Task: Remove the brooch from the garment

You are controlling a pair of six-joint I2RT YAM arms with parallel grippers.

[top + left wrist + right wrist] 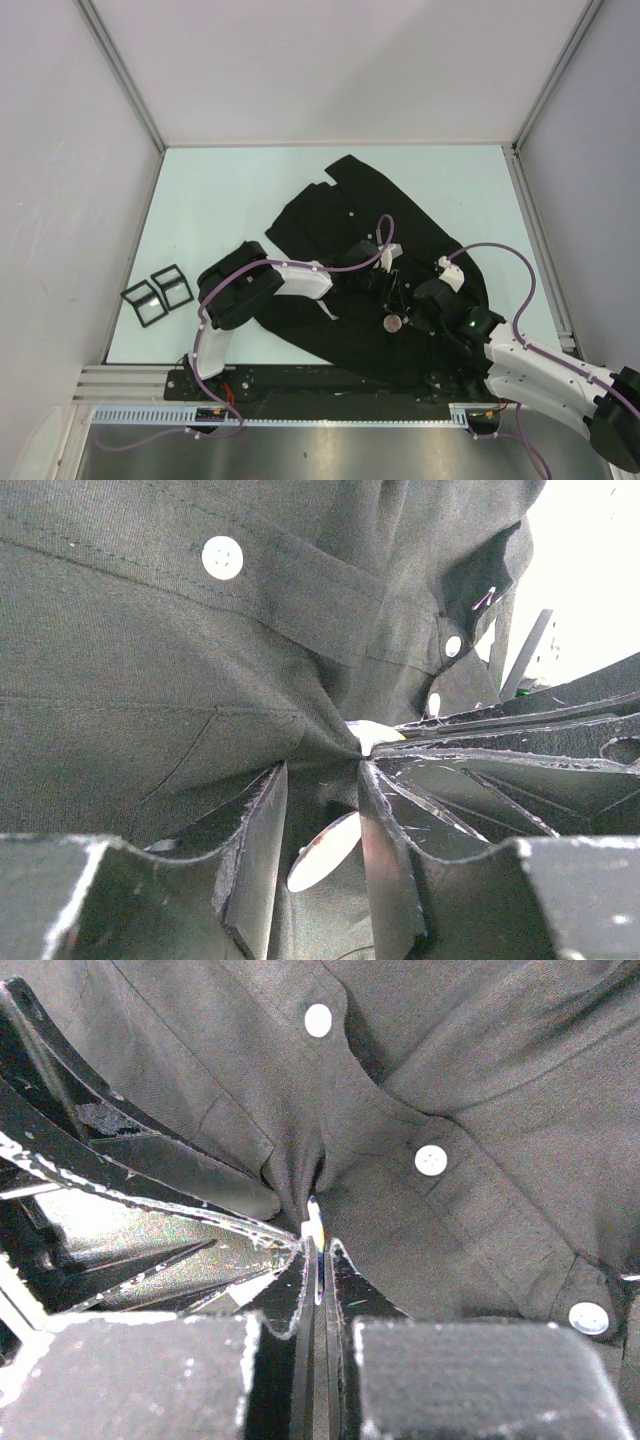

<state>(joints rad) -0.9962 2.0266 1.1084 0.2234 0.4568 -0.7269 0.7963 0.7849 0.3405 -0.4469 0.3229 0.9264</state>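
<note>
- Black plastic left gripper (322, 780): released. Its two fingers (255, 845) stand apart above the cloth. The arm comes in from the left of the scene and points down at the shirt front.
- Brooch (325, 852): a pale round disc, seen tilted in the gap between those fingers in the left wrist view. Whether either finger touches it cannot be told. From above it lies on the near middle of the garment, just on the near side of both grippers' tips.
- Right gripper (318, 1248): clenched, its fingers pressed flat together on a small pale sliver (313, 1222) at the garment. It shows at the tips, and what it is cannot be told. The tips sit just to the right of the left gripper's.
- Garment (340, 215): black soft cloth, spread rumpled from the far centre of the table to its near edge. It is drawn into a pucker where the right gripper holds the pale sliver.
- Buttons (222, 557): small, white and round, set in a row along the stitched front band.
- Table (230, 190): pale surface bearing the garment.
- Square frames (160, 293): two, black, lying flat side by side at the left of the table, apart from the garment.
- Cables (505, 250): purple, one looped along each arm.
</note>
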